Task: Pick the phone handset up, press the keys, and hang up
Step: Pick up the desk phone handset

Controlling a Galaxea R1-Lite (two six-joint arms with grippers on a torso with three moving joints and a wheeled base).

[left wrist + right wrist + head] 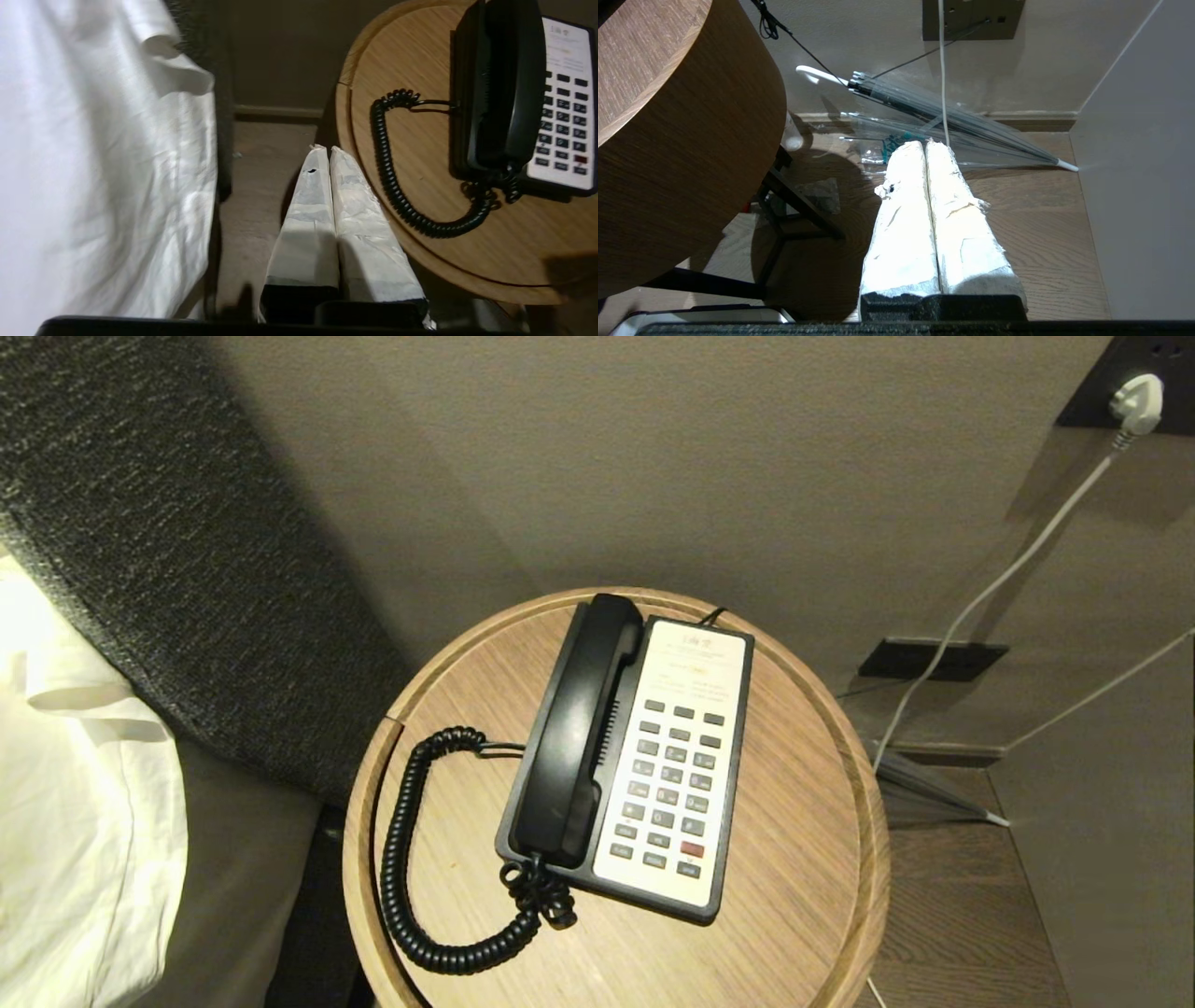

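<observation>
Both grippers pressed shut and empty; the phone sits untouched on the round surface.

Head view: no arm shows; one phone handset (pixel 581 728) lies in its cradle at frame centre, left of the keys (pixel 674 784), grey in rows of three with one red, on the round wooden surface (pixel 794 859); one coiled cord (pixel 401 868) loops at lower left, white bedding (pixel 84 821) fills the left edge, a white plug (pixel 1137 403) sits upper right.
Left wrist view: the left gripper (pixel 325 150), its two taped fingers closed together and holding nothing, hangs over the floor between bedding and surface, touching neither; handset at upper right.
Right wrist view: the right gripper (pixel 925 144), likewise closed and empty, hangs above the wooden floor (pixel 1045 224), with one clear umbrella (pixel 952 116) beyond.
</observation>
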